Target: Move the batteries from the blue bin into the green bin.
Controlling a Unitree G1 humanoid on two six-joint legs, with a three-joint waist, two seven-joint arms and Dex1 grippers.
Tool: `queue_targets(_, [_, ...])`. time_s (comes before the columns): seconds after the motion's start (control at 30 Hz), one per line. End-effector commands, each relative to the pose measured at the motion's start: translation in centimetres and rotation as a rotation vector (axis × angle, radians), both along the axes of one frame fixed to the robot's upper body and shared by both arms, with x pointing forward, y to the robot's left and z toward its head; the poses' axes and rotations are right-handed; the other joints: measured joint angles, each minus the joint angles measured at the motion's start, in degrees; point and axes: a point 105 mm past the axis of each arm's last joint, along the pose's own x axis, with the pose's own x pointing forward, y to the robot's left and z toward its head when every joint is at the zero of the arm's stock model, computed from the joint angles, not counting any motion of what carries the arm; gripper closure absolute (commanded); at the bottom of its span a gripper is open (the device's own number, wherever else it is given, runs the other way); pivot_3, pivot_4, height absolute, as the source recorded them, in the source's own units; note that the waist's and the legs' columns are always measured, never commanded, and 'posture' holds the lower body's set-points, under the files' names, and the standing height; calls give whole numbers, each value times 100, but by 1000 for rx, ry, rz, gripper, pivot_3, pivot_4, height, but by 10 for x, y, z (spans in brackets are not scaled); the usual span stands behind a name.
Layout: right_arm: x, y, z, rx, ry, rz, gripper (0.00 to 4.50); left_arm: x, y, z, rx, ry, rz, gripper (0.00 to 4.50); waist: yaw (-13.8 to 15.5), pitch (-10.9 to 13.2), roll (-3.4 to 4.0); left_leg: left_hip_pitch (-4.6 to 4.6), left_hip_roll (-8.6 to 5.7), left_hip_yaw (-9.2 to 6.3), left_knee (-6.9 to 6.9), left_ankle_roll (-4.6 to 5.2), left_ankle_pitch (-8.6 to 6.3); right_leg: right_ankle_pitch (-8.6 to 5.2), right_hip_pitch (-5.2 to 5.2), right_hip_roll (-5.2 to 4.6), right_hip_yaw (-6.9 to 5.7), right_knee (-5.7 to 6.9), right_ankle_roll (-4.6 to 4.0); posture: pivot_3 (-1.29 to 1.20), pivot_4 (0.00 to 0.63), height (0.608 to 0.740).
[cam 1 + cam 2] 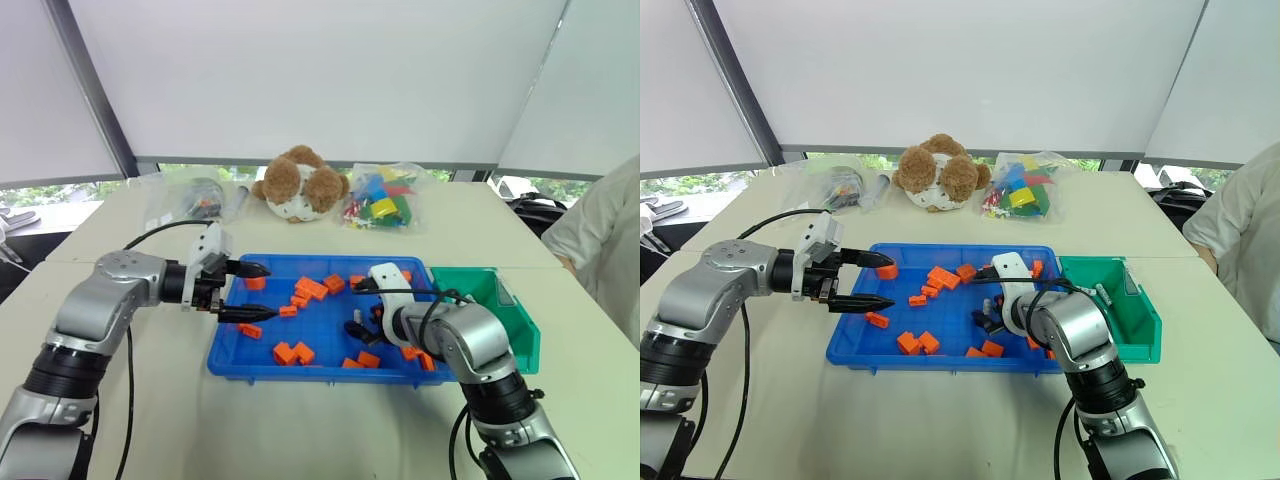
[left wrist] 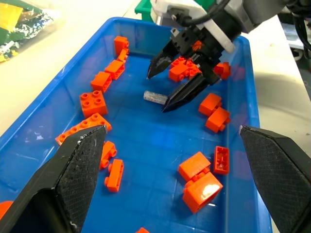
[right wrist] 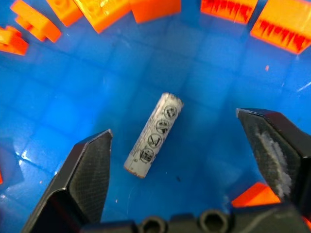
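Right gripper (image 3: 177, 160) fingers spread, straddling the battery (image 3: 153, 134) near the blue bin's (image 2: 43, 116) right end — long axis slanted across the gap; left gripper (image 1: 250, 291) also spread, farther off.

Left arm reached forward from the left, forearm bent inward, wrist turned so the left gripper (image 1: 248, 291) pointed toward the robot's right and slightly downward. Its two black tapered fingers (image 1: 872, 259) were spread wide apart, one above the other, with nothing between them. Right arm extended forward and angled left, wrist bent steeply down. Right gripper (image 2: 162, 88) pointed down and forward, jaws wide open, tips low, holding nothing.
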Motion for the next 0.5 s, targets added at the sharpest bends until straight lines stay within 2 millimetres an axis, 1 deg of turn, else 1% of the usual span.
queue_targets(0.03, [-1,7,2,8,-23,20,59,-4,1,13,-7,-51,-6,0,1,0,0,0,0,0,0,0,0,0,0,0,0,0,0,0,150,733])
queue_targets(0.07, [-2,8,1,8,-21,22,287,-4,1,14,-6,-51,-6,0,1,0,0,0,0,0,0,0,0,0,0,0,0,0,0,0,150,733])
queue_targets(0.13, [-2,10,0,10,-19,27,910,-5,1,14,-6,-50,-5,0,2,0,0,0,0,0,0,0,0,0,0,0,0,0,0,0,150,733])
queue_targets(0.27, [-2,12,0,5,-24,36,2939,-4,1,14,-7,-50,-3,0,4,0,0,0,0,0,0,0,0,0,0,0,0,0,0,0,150,733])
queue_targets(0.33, [-3,13,1,-4,-29,46,4039,-4,1,14,-8,-50,-2,0,4,0,0,0,0,0,0,0,0,0,0,-1,0,0,0,0,150,733])
queue_targets(0.37, [-3,13,1,-8,-31,49,4473,-4,1,14,-8,-50,-2,0,3,0,0,0,0,0,0,0,0,0,0,-1,0,0,0,0,150,733])
queue_targets(0.43, [-4,15,6,8,-36,62,4473,-4,1,14,-9,-50,-1,0,3,0,0,0,0,0,0,0,0,0,0,0,0,0,0,0,150,733])
queue_targets(0.47, [-6,16,14,39,-38,70,4473,-4,0,14,-8,-50,-1,0,4,0,0,0,0,0,0,0,0,0,0,0,0,0,0,0,150,733])
queue_targets(0.5, [-6,14,27,58,-60,74,4473,-4,0,15,-9,-50,0,0,6,0,0,0,0,0,0,0,0,0,0,0,0,0,0,0,150,733])
